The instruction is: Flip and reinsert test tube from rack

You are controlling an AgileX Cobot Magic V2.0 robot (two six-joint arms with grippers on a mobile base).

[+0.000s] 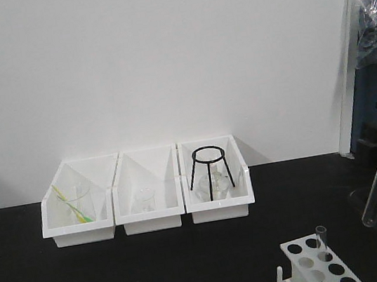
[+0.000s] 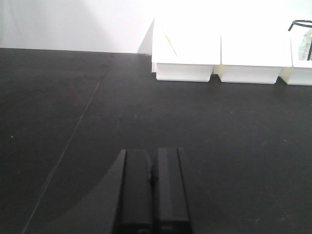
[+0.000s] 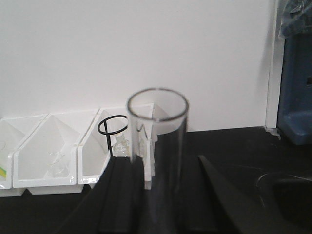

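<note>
The right gripper (image 3: 161, 204) has its black fingers (image 3: 124, 195) closed on the slender clear glass test tube (image 3: 158, 146). In the right wrist view the open rimmed end of the tube is at the top. From the front the tube is tilted. It hangs above the table, to the right of the small white plastic rack with round holes (image 1: 299, 255), and it does not touch the rack.

A second clear glass tube (image 1: 321, 238) stands upright in one hole of the rack, on the side nearest to the held tube. Short white pegs (image 1: 278, 278) rise at the left side of the rack. The left gripper (image 2: 152, 190) is low over the black table (image 1: 124, 278), and its two black fingers are pressed together.

Farther back, three white rectangular bins stand in a row against the white wall (image 1: 160, 46):
- The left bin (image 1: 78, 232) holds a clear beaker (image 1: 77, 200) with something yellow-green inside.
- The middle bin (image 1: 151, 222) holds a small clear beaker (image 1: 144, 199).
- The right bin (image 1: 220, 211) holds a black wire tripod with a ring top (image 1: 209, 170).

A dark blue object (image 3: 295, 97) stands at the far right.
</note>
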